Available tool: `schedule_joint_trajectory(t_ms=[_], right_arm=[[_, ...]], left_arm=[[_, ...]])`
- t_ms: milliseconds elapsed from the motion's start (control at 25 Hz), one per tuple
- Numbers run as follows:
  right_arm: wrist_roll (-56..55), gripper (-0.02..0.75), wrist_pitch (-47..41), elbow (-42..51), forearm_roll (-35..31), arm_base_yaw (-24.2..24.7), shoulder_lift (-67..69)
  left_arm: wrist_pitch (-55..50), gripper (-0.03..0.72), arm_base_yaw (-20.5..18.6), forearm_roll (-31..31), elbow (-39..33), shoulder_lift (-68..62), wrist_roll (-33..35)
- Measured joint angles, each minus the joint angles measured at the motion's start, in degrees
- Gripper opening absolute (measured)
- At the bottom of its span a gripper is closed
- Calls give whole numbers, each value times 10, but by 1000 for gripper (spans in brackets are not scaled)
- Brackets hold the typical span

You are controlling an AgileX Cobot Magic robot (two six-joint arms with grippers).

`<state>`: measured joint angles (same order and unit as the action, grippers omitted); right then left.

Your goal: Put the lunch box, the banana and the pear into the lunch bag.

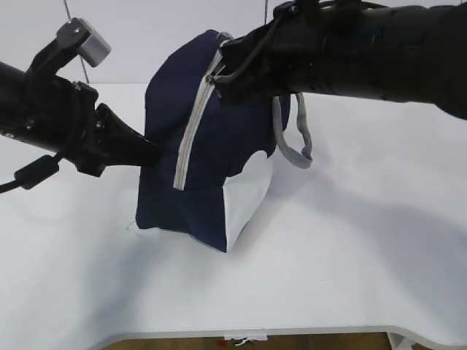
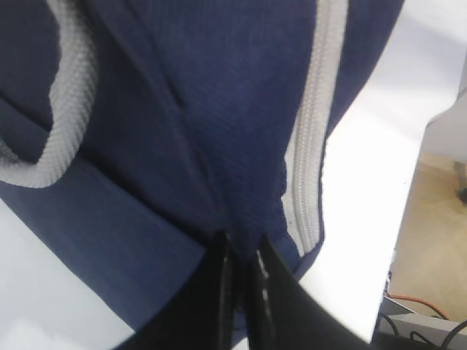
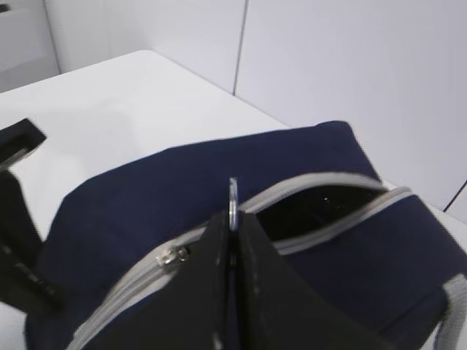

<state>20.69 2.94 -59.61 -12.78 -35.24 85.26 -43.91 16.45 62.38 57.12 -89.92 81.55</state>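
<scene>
The navy lunch bag (image 1: 219, 168) stands on the white table, its grey zipper (image 1: 191, 127) running down the side that faces the camera. My left gripper (image 1: 149, 155) is shut on a fold of the bag's fabric (image 2: 233, 219) at its left side. My right gripper (image 1: 222, 73) is at the bag's top, shut on the metal ring pull (image 3: 233, 197). The zipper (image 3: 328, 219) is partly open there, showing a dark inside. The slider (image 3: 174, 255) sits left of the fingers. The lunch box, banana and pear are out of view.
A grey webbing handle (image 1: 295, 142) hangs off the bag's right side; another (image 2: 62, 95) shows in the left wrist view. The table's front edge (image 1: 292, 332) runs along the bottom. A white wall stands behind.
</scene>
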Motion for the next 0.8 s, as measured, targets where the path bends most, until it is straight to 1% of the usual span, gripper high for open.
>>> schedule_joint_trajectory(t_ms=[160,400,800], right_arm=[[0,13,14,-2,0,16,6],[1,13,46,-12,-1,52,34],[2,13,52,-110,-4,108,134]], left_arm=[[-14,-4,0,-10,0,0,0],[-23,-5,0,-52,0,0,-17],[-24,-6,0,-76,0,11,-45]])
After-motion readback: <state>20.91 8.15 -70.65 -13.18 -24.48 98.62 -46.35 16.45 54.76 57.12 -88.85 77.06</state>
